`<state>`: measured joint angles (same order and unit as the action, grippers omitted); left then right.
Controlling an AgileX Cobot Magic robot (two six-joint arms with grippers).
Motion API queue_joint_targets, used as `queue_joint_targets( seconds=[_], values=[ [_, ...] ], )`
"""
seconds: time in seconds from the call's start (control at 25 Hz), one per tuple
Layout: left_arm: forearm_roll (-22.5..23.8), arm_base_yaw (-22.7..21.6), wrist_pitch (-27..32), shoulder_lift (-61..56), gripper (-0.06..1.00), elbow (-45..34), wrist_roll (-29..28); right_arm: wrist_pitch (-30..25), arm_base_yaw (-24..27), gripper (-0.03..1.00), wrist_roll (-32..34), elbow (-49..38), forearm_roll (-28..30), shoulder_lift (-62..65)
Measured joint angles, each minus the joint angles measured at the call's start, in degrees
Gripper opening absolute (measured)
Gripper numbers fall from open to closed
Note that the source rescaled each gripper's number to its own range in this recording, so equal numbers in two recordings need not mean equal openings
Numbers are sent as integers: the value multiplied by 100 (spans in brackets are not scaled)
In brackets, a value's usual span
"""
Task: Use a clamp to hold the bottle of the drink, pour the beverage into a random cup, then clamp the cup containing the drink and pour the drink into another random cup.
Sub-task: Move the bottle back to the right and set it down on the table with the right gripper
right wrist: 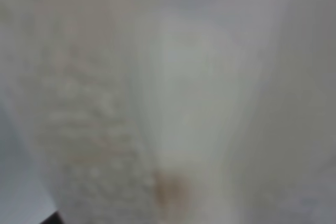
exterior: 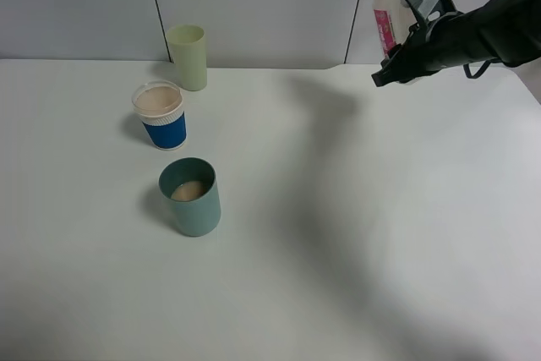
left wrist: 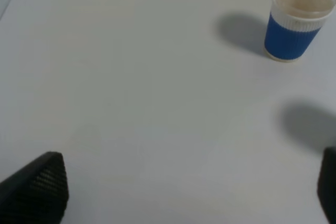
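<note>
The teal cup (exterior: 193, 205) stands at the front left of the table with beige beverage (exterior: 188, 191) in its bottom. Behind it is the blue paper cup (exterior: 162, 120) (left wrist: 294, 24), its inside beige up near the rim. The bottle (exterior: 389, 10) is tilted at the far right, with its base hidden behind my right arm. My right gripper (exterior: 380, 79) holds it. A pale blur fills the right wrist view. My left gripper (left wrist: 184, 192) is open over bare table, short of the blue cup.
A pale yellow-green tumbler (exterior: 188, 57) stands at the back left near the wall panels. The white table (exterior: 355, 226) stretches from the cups to the right arm. The left arm is outside the exterior high view.
</note>
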<state>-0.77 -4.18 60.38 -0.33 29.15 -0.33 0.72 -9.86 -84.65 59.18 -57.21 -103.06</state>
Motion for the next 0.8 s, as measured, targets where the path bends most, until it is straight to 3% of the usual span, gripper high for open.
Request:
queue_joint_targets(
  seconds=[0.16,0.24,0.32,0.48,0.64,0.72,0.76,0.8],
  values=[
    [0,0,0,0,84,0,0,108,-11,0,844,0,793,0],
    [0,0,0,0,84,0,0,299,-11,0,2942,0,2607,0],
    [0,0,0,0,84,0,0,420,-11,0,4017,0,3460,0],
    [0,0,0,0,84,0,0,686,-11,0,5560,0,4607,0],
    [0,0,0,0,84,0,0,987,-11,0,6641,-52,5589,0],
    [0,0,0,0,84,0,0,1660,-11,0,7282,-307,6112,7],
    [0,0,0,0,84,0,0,1660,-11,0,7282,-307,6112,7],
    [0,0,0,0,84,0,0,2162,-11,0,7639,-613,6345,7]
  ],
)
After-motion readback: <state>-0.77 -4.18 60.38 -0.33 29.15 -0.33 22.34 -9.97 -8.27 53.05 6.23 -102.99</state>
